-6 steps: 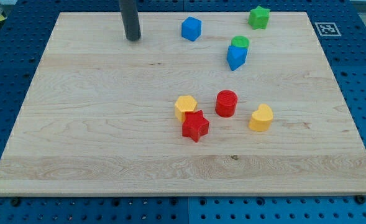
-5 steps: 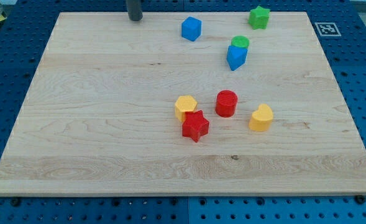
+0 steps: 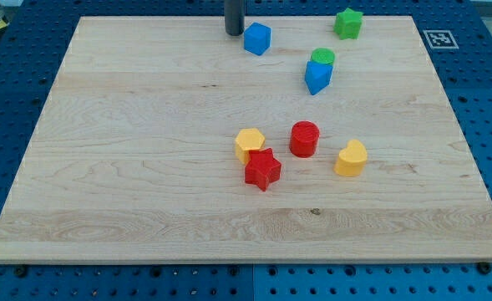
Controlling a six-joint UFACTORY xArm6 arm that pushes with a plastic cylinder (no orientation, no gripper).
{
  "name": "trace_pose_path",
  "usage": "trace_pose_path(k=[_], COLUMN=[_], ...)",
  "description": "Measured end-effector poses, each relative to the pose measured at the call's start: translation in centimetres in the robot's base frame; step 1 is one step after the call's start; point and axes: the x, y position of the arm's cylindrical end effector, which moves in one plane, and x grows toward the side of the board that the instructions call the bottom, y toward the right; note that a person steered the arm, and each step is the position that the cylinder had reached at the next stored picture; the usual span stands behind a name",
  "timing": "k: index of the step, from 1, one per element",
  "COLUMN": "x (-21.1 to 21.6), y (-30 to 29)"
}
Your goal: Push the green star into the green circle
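My tip (image 3: 234, 32) rests on the desk (image 3: 129, 167) near the edge at the view's top, the rod running up out of the frame above it. My end effector is only this plain rod, with nothing that parts or closes, and it holds nothing. Just beside my tip, toward the view's right, sits a blue block (image 3: 257, 38) with angled faces; I cannot tell whether the two touch. The green star (image 3: 347, 22) lies well off to the view's right of my tip, beyond that blue block and slightly nearer the view's top. The green circle (image 3: 322, 57) sits to the right of my tip and a little toward the view's bottom, apart from the star, with a second blue block (image 3: 317, 76) pressed against its lower side. Far below my tip, toward the view's bottom, a cluster gathers: a yellow block (image 3: 249, 143) touching a red star (image 3: 262, 169), a red cylinder (image 3: 304, 139) near them, and another yellow block (image 3: 352, 158) further right.
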Motion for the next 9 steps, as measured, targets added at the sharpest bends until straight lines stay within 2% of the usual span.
trace_pose_path(k=[2,5,6,7,9], x=[2.8,2.8,1.3,-3.4,-3.4], y=[1.2,7.0,7.3,5.5,6.1])
